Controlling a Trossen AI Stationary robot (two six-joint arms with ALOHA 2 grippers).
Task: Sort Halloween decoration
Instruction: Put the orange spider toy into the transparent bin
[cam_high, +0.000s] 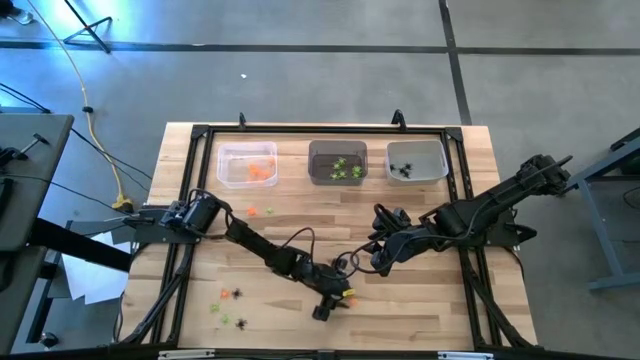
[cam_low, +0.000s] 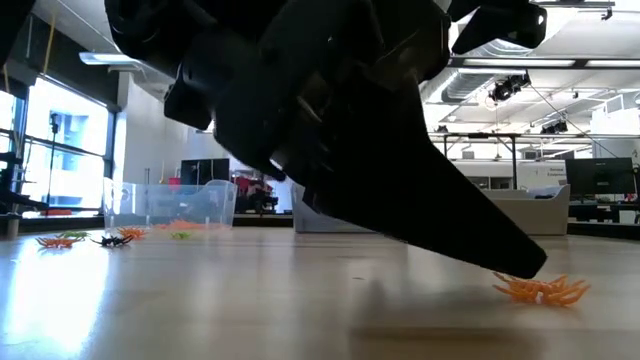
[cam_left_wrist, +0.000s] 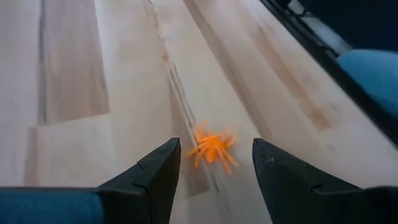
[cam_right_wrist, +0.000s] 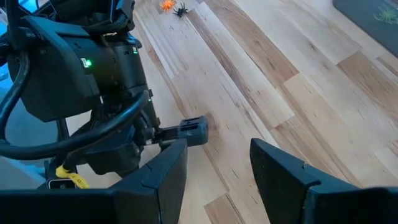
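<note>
The orange spider is lying flat on the worktop, near the front edge and about mid-width, and the left tool is hovering right over it, fingers standing wide with the trinket sitting between the tips. Nothing is being gripped; the fingers are straddling it, which looks like a line-up for a pinch. In the low view one dark finger is touching down just beside the spider, tilted steeply, probably because so flat and tiny a piece needs the tips at the wood.

The right tool is waiting nearby, wide and empty, pointing toward the left arm's wrist.

Further out, the three bins are sitting along the far edge: the orange bin, the green bin and the black bin. The orange one looks like this spider's destination, well apart, across open wood. More trinkets are lying loose: a cluster near the front left corner and a pair below the orange bin. The front edge is close, so a slip could flick the spider off.
</note>
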